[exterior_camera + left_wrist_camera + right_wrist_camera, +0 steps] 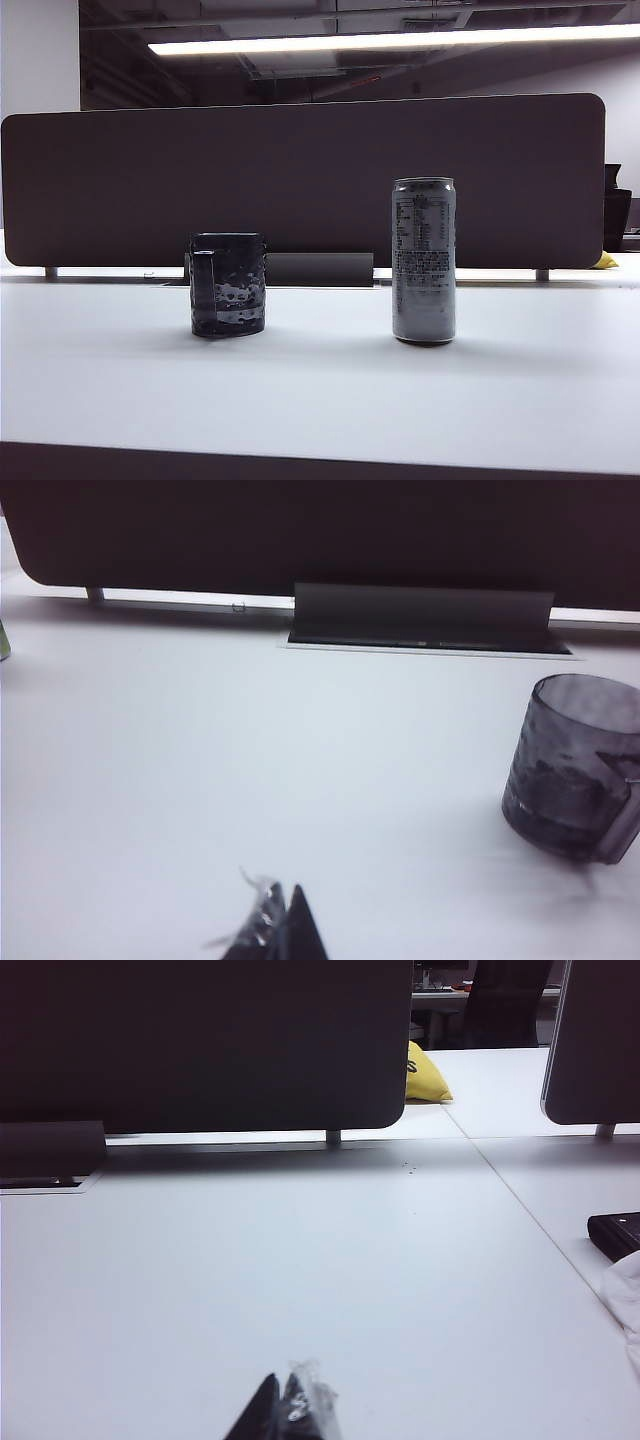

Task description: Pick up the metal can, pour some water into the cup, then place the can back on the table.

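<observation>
1. The can stands upright on the surface, well apart from the cup; untouched, so lifting, pouring and replacing all remain.
2. Cup upright; contents cannot be told.
3. Left tool and right tool pressed together, empty, short of the can.

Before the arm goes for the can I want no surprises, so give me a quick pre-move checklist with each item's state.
1. Metal can upright on the table: ok.
2. Cup upright, apart from the can: ok.
3. Right pincer shut, holding nothing; must open first: not ok.
4. Left pincer clear of the cup: ok.
5. Water in the can: cannot tell.
</observation>
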